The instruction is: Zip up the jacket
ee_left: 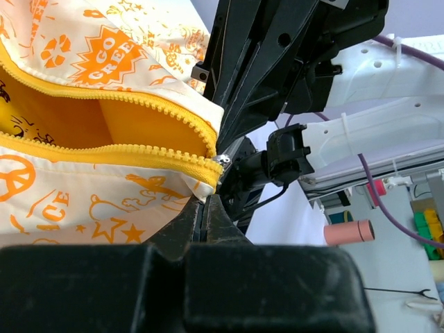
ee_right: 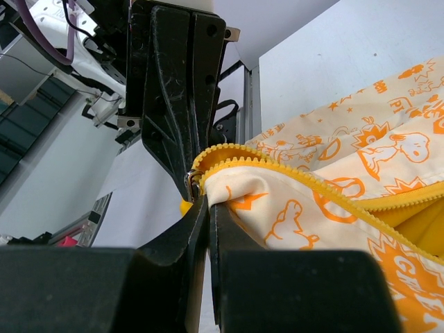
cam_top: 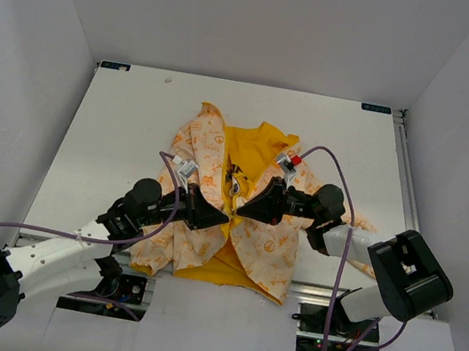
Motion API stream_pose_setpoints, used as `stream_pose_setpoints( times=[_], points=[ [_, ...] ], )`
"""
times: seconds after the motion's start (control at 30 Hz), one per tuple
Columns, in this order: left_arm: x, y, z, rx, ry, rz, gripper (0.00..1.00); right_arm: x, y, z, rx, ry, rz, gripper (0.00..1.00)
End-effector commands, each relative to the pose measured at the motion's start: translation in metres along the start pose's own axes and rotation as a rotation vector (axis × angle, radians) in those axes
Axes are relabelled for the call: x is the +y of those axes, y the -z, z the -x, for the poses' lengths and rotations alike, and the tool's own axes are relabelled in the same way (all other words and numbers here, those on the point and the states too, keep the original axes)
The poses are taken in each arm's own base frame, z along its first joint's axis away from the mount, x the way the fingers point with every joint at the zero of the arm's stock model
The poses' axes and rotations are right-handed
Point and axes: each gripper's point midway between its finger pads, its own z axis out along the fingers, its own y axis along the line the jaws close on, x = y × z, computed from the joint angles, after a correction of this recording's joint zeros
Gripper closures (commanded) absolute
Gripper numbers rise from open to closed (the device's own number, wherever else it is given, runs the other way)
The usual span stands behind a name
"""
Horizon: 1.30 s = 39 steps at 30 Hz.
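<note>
Jacket (cam_top: 208, 146) hem — left hand (cam_top: 222, 219) and right hand (cam_top: 241, 211) pinch it, tip-to-tip.

The left gripper (ee_left: 207, 211) pinches the jacket (ee_left: 83, 201) at the corner where the two open rows of its yellow zipper (ee_left: 139, 154) meet.

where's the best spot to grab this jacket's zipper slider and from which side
Pinch the silver slider at the corner of the jacket where both yellow tooth rows meet. Probably come from beyond that corner, fingers flat on its faces: the rows spread apart the other way, leaving its path free.
</note>
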Motion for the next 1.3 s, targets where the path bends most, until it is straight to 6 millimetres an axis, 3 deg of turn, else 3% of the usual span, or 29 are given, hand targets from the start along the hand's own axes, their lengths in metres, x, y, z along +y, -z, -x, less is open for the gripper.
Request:
stream_pose_setpoints(
  times=[0.0, 0.37, 0.53, 0.73, 1.27],
  points=[
    [0.001, 0.001, 0.000, 0.029, -0.060, 0.031, 1.00, 0.057, -0.003, 0.051, -0.154, 0.436, 0.185, 0.92],
    [0.005, 0.014, 0.015, 0.015, -0.199, 0.127, 1.00, 0.051, -0.004, 0.044, -0.116, 0.421, 0.181, 0.92],
    [-0.008, 0.011, 0.007, 0.066, -0.252, 0.030, 1.00, 0.049, -0.006, 0.044, -0.111, 0.412, 0.180, 0.92],
    [0.000, 0.005, -0.002, 0.133, -0.250, 0.041, 1.00, 0.049, -0.006, 0.046, -0.108, 0.413, 0.178, 0.92],
    [-0.003, 0.003, -0.011, 0.188, -0.284, -0.002, 1.00, 0.032, -0.015, 0.057, -0.099, 0.382, 0.124, 0.92]
  ],
)
